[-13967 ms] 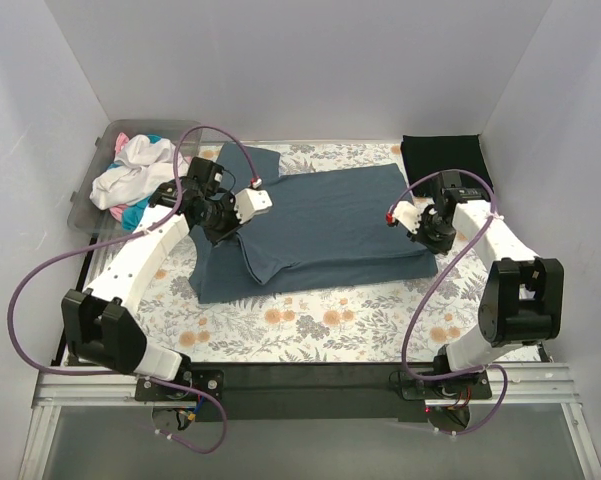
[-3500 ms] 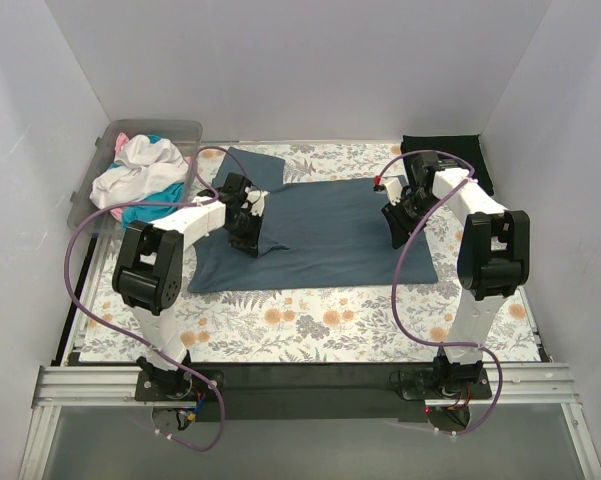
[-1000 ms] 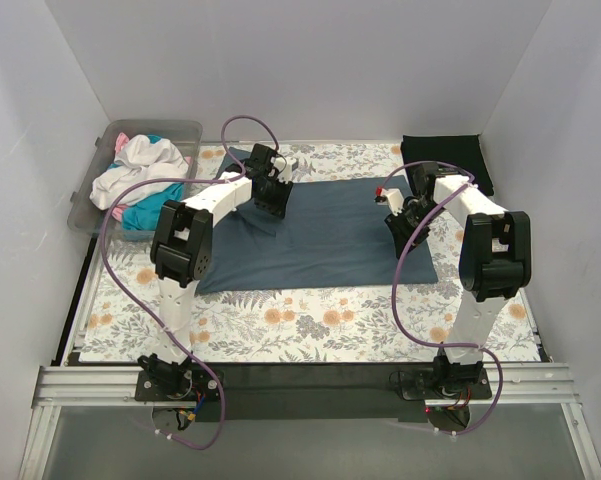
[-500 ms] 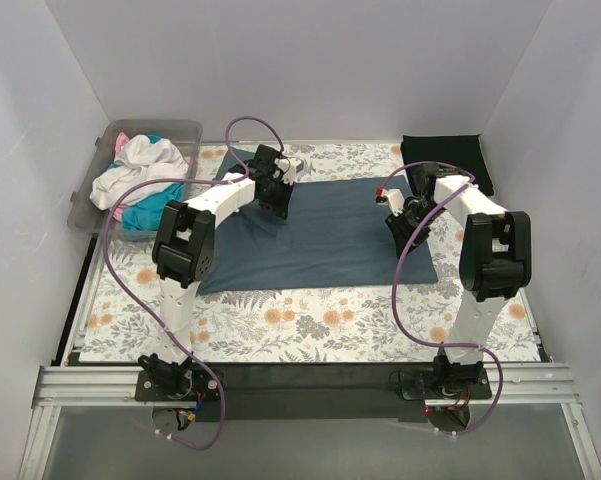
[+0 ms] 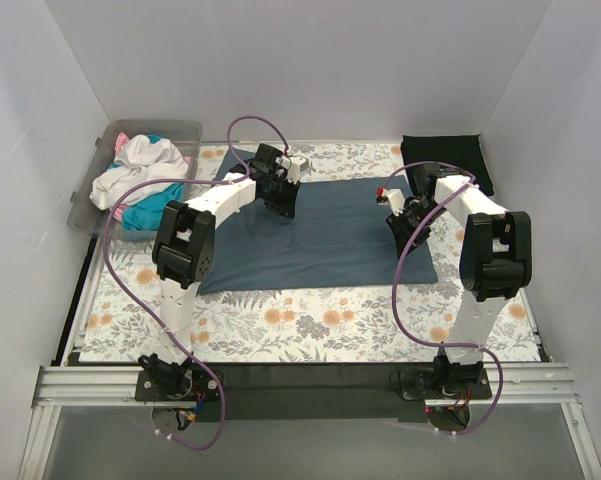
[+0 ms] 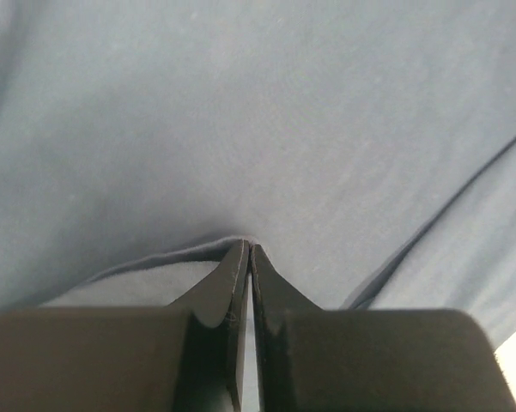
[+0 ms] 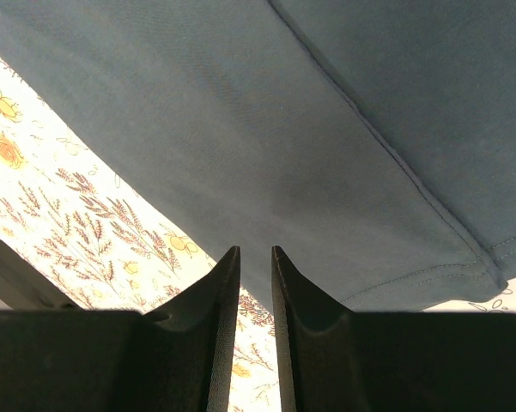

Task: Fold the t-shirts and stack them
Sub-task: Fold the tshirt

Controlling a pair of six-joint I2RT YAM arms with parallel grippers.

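Note:
The slate blue-grey t-shirt (image 5: 340, 240) lies spread on the floral table cloth (image 5: 310, 320). My left gripper (image 5: 285, 198) is over the shirt's back left part. In the left wrist view it (image 6: 249, 247) is shut on a pinched fold of that shirt (image 6: 240, 129) and holds the fold up. My right gripper (image 5: 393, 222) hovers at the shirt's right side. In the right wrist view it (image 7: 252, 251) stands narrowly open and empty, just above the shirt's edge (image 7: 240, 112). A folded black t-shirt (image 5: 445, 160) lies at the back right.
A clear plastic bin (image 5: 90, 205) at the back left holds white (image 5: 130, 175), teal (image 5: 150, 210) and pink (image 5: 121, 141) shirts. White walls close in the back and both sides. The floral cloth shows in the right wrist view (image 7: 86, 232).
My left gripper has moved back and then right over the shirt. My right gripper has barely moved in the last second.

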